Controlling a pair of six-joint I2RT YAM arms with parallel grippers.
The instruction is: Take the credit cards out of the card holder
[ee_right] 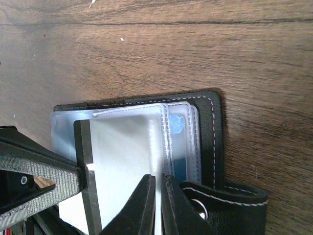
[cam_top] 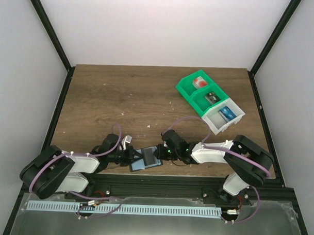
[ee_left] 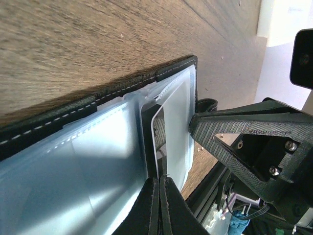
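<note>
Pale blue-grey with black edging, the card holder (cam_top: pixel 145 160) lies open at the lower centre of the top view, on the table (cam_top: pixel 121 95). A blue credit card (ee_right: pixel 179 139) sits in a clear sleeve. The left end effector (ee_left: pixel 158 185) and right end effector (ee_right: pixel 159 182) each pinch a sleeve.

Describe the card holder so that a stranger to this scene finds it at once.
On the wooden table, the left gripper and right gripper meet near the near edge. The card holder lies between them: flat, grey-blue with black stitched edging, unlike the boxy green bin.
</note>
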